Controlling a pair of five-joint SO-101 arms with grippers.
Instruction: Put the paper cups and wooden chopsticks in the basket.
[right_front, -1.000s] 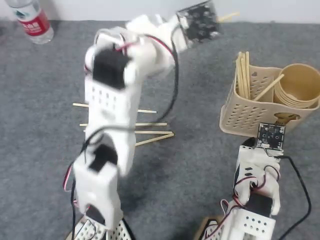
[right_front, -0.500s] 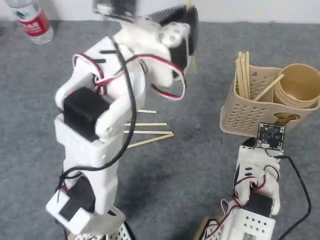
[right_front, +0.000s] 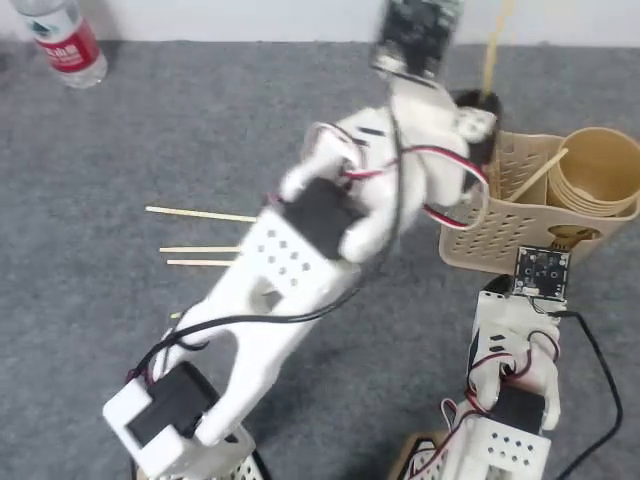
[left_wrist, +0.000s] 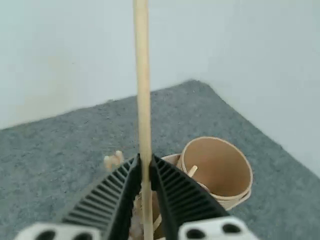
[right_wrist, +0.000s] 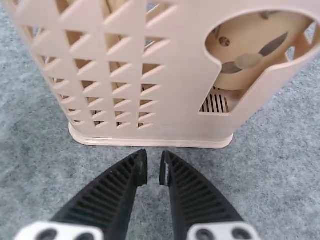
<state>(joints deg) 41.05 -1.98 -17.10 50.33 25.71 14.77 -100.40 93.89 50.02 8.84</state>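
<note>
My left gripper (left_wrist: 145, 172) is shut on a wooden chopstick (left_wrist: 142, 90) and holds it upright. In the high view that chopstick (right_front: 492, 50) stands above the left end of the beige basket (right_front: 478, 235). Stacked paper cups (right_front: 602, 170) sit in the basket's right part with a chopstick leaning in them, and the cups (left_wrist: 217, 170) lie to the right of the left gripper. Four chopsticks (right_front: 200, 214) lie on the grey mat at the left. My right gripper (right_wrist: 153, 167) is shut on nothing, low on the mat just in front of the basket's wall (right_wrist: 125, 75).
A plastic water bottle (right_front: 62, 40) stands at the back left corner. The left arm (right_front: 300, 260) stretches diagonally across the middle of the mat. A white wall runs along the back edge.
The left arm has swung to the right with the chopstick, from the back middle of the mat to above the basket. The right arm has not moved.
</note>
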